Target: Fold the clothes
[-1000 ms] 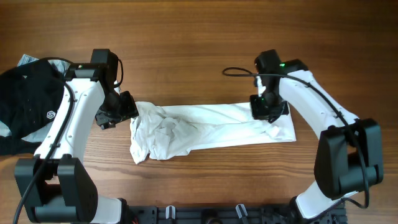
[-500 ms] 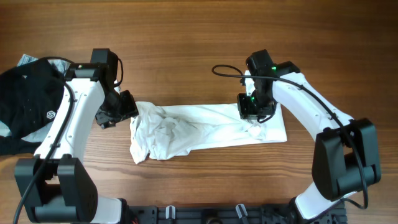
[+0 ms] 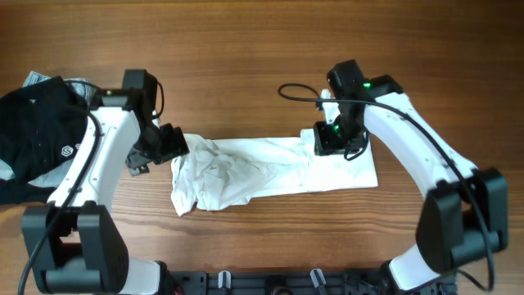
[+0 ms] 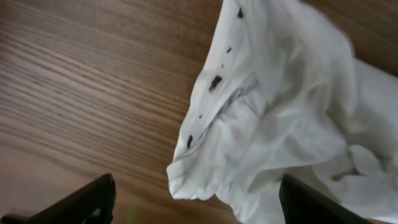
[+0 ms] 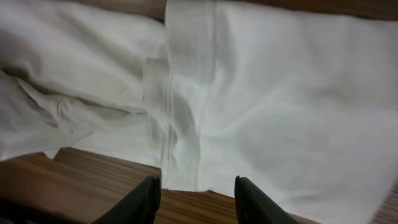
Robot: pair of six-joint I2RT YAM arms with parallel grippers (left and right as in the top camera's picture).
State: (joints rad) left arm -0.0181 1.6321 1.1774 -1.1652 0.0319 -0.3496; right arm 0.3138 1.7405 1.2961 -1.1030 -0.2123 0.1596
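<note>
Jaws left and right gape above the white T-shirt [image 3: 270,168]

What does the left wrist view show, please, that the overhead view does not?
Only the left wrist view shows small black marks along the white T-shirt's edge and the left gripper's open fingers. Only the overhead shows both arms, the right gripper over the shirt's flat end, and a black garment. Both show the crumpled shirt on the wooden table.
</note>
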